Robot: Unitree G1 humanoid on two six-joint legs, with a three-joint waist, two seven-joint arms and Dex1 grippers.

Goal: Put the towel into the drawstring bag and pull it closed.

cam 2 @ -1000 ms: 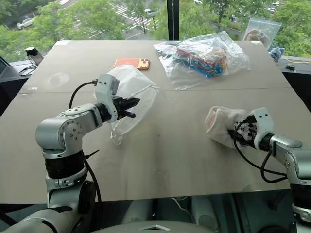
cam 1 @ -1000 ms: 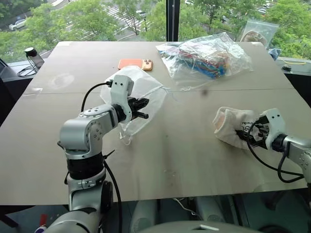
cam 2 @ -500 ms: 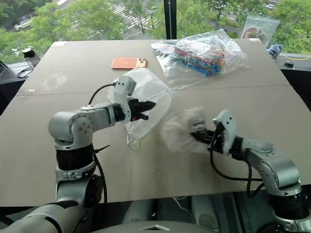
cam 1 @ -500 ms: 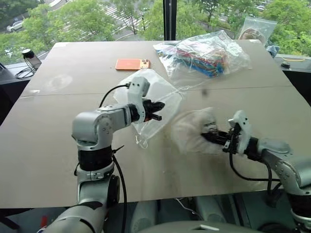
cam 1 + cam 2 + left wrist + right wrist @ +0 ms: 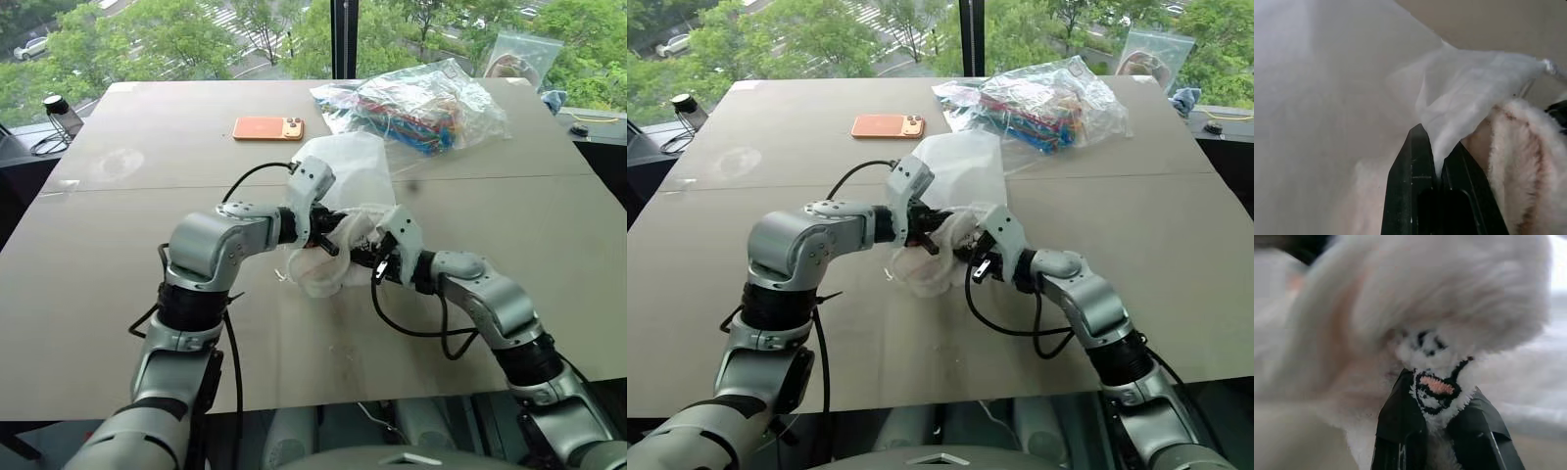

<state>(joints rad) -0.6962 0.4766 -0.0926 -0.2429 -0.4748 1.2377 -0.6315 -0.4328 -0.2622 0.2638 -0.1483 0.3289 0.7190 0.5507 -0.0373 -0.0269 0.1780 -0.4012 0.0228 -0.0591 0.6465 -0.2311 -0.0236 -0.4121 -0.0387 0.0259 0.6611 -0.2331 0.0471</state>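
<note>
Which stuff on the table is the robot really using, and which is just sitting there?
Using:
towel, pinched in the right tool
drawstring bag, pinched in the left tool

Just sitting there:
orange phone
clear bag of colourful bits

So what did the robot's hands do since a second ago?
The right hand carried the towel from the table's right side across to the middle, up to the mouth of the drawstring bag. The left hand kept pinching the bag's edge and swung it slightly toward the towel. The orange phone and the plastic bag of colourful items stayed put.
</note>
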